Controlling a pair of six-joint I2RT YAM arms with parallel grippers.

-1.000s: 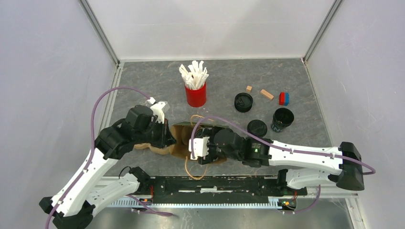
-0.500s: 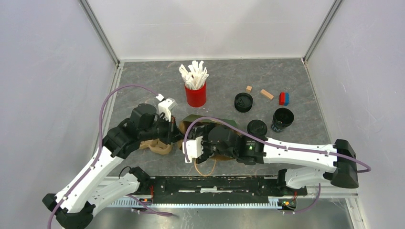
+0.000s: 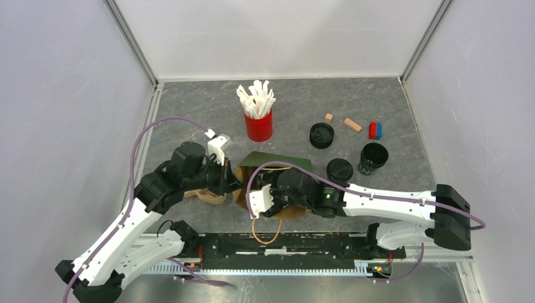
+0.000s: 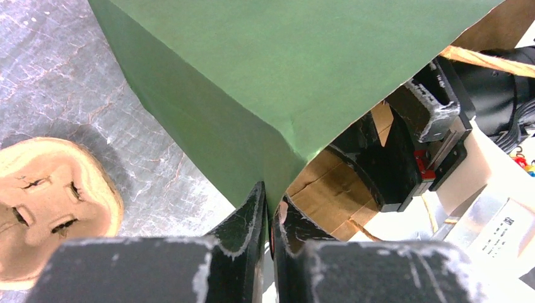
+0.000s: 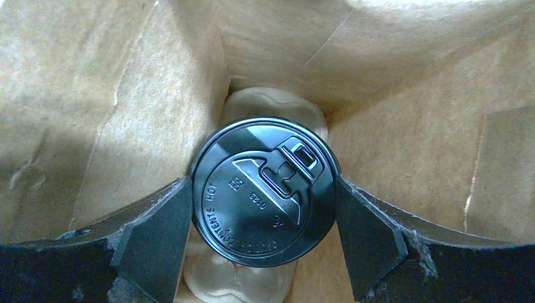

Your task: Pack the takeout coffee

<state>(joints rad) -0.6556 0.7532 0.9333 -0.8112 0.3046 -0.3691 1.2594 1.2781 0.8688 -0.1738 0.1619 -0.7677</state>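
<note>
Takeout coffee, a short black paper cup under a flat round black lid (image 5: 265,192), sits deep inside the green paper bag with a brown lining (image 4: 284,63), which is by the middle of the table's near edge. The right gripper (image 5: 264,208) reaches in through the bag's mouth and grips the cup, with one of its fingers (image 5: 158,233) pressed against each side of the lid's rim and the jaws spread wide around it. The lid faces straight back at the wrist, so the cup lies squarely between the fingers, not ahead of them. Something pale and moulded shows under the cup; what it is I cannot tell. At the left of the mouth, the left gripper (image 4: 270,208) is closed on the bag's green edge.

The step in hand looks like setting the coffee into the bag. The next move probably calls for seating the cup on the bag's floor and parting the right fingers only slightly, since the brown walls are close on both sides. The arm would then draw straight back, clear of the twisted brown paper handle (image 4: 486,62).
</note>
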